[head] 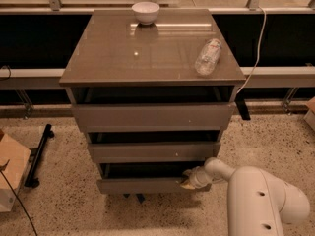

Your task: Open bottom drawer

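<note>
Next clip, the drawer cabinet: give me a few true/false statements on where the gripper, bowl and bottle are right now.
1. The gripper is at the right end of the bottom drawer. True.
2. The white bowl sits at the front edge of the cabinet top. False: it sits at the back edge.
3. The plastic bottle stands upright. False: it lies on its side near the top's right edge.
4. The arm reaches in from the lower right of the camera view. True.
</note>
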Robot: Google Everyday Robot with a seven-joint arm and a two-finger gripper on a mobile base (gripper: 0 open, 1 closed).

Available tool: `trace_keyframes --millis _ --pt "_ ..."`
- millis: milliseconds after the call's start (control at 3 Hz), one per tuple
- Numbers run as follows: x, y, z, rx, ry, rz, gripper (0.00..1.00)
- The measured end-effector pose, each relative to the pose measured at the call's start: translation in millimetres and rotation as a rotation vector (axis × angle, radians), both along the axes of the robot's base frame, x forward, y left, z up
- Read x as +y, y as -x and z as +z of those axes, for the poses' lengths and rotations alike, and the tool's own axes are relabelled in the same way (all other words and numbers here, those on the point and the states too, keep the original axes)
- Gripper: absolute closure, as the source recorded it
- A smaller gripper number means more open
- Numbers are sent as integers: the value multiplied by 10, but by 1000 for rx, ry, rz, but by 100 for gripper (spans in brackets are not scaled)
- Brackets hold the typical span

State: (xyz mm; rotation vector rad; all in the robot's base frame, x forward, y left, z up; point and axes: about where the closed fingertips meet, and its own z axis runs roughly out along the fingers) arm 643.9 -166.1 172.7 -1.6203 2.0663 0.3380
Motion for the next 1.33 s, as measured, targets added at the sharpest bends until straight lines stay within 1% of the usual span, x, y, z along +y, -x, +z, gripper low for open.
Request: trace_keyframes --millis 333,667,1000,1333 --pt "2 19 3 2 1 1 59" --pt "40 378 52 36 17 13 34" --pt "199 768 -70 97 6 50 11" --pt "200 768 -61 100 10 52 1"
